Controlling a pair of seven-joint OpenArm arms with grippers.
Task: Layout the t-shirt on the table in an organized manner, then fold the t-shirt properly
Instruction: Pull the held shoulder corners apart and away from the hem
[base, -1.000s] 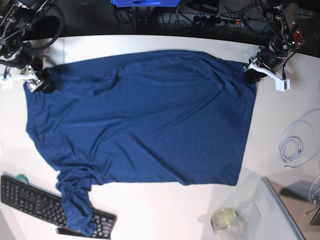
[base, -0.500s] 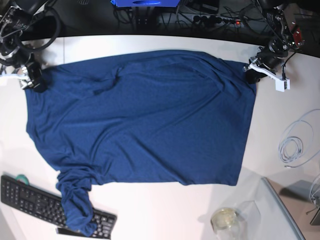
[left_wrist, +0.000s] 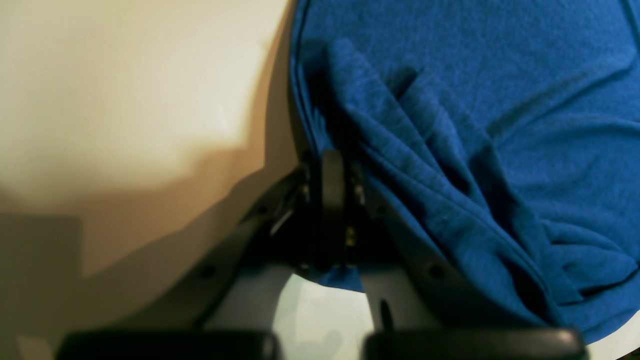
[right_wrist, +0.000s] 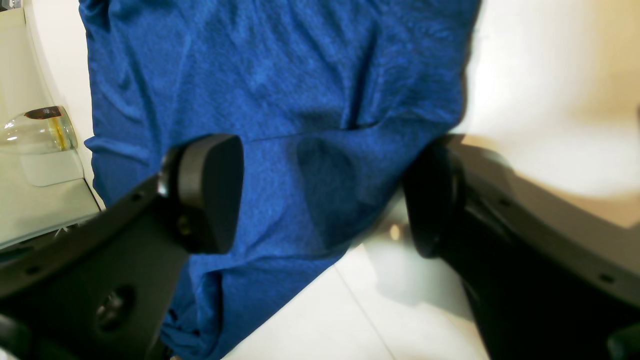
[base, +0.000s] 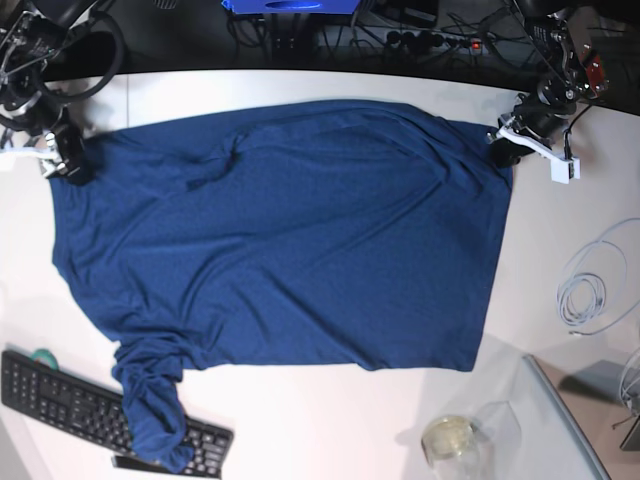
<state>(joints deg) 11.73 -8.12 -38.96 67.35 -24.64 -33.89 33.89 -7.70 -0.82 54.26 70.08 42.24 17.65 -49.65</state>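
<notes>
The dark navy t-shirt (base: 290, 240) lies spread across the white table (base: 330, 420), fairly flat, with a few wrinkles. One sleeve (base: 152, 405) is bunched and hangs over the keyboard. At the shirt's far right corner my left gripper (base: 503, 150) is shut on the cloth; in the left wrist view its jaws (left_wrist: 332, 170) pinch a gathered fold of the t-shirt (left_wrist: 500, 100). Over the shirt's far left corner my right gripper (base: 62, 160) stands open. In the right wrist view its fingers (right_wrist: 207, 192) straddle the t-shirt (right_wrist: 280, 75) edge, holding nothing.
A black keyboard (base: 60, 395) lies at the front left, partly under the sleeve. A glass jar (base: 450, 437) and a grey glass-edged stand (base: 560, 420) sit front right. A white cable coil (base: 590, 285) lies at the right. Cables run behind the table's far edge.
My right gripper has shifted slightly to the left, still at the shirt's corner, and is starting to close. The left gripper and the shirt have not moved.
</notes>
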